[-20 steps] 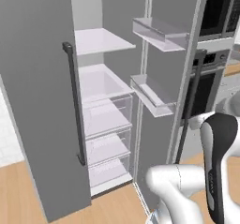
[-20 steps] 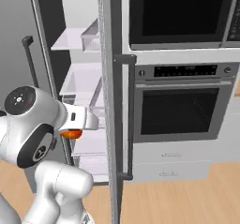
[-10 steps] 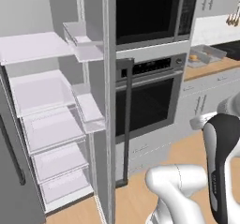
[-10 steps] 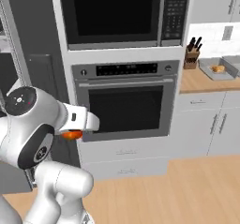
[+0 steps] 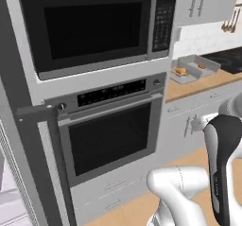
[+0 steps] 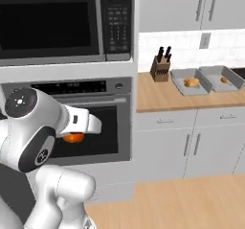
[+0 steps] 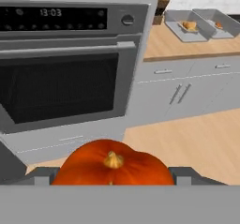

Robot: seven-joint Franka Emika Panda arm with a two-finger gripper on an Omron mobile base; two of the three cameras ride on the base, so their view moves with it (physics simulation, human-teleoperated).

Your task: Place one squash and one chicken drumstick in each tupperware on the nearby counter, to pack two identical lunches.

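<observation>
claw (image 7: pixel 112 183) gripping orange squash (image 7: pixel 112 164) | oven clock (image 7: pixel 50 13) reads 13:03

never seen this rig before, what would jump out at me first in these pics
The orange-red squash stands out at once: it sits between the tips of the gripper, close up in the hand view. Behind it rises a wall oven with a microwave above. To the right, on the wooden counter, two grey tupperware trays stand side by side by a knife block, each with a small golden-brown piece in it.
</observation>
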